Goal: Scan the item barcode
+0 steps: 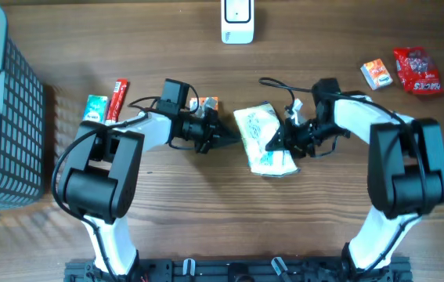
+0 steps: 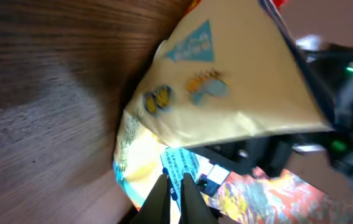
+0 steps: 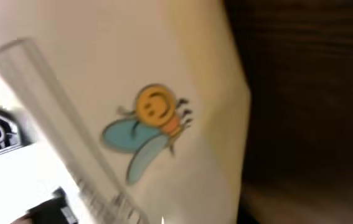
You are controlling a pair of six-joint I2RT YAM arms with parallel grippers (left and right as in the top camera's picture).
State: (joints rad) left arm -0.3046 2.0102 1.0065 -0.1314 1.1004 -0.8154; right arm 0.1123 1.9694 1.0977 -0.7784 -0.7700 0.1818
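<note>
Looks like a mock shop checkout; scanner (image 1: 236, 21) at 12 o'clock; basket (image 1: 18, 117) at 9; snack packets (image 1: 417, 70) at 2

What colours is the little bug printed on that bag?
The bug on the bag: orange-yellow smiley head, light blue wings. Best in the right wrist view.

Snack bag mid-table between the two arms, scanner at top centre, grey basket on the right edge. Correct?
No: the grey basket is on the left edge, per the overhead view. The snack bag mid-table and the scanner at top centre are right.
</note>
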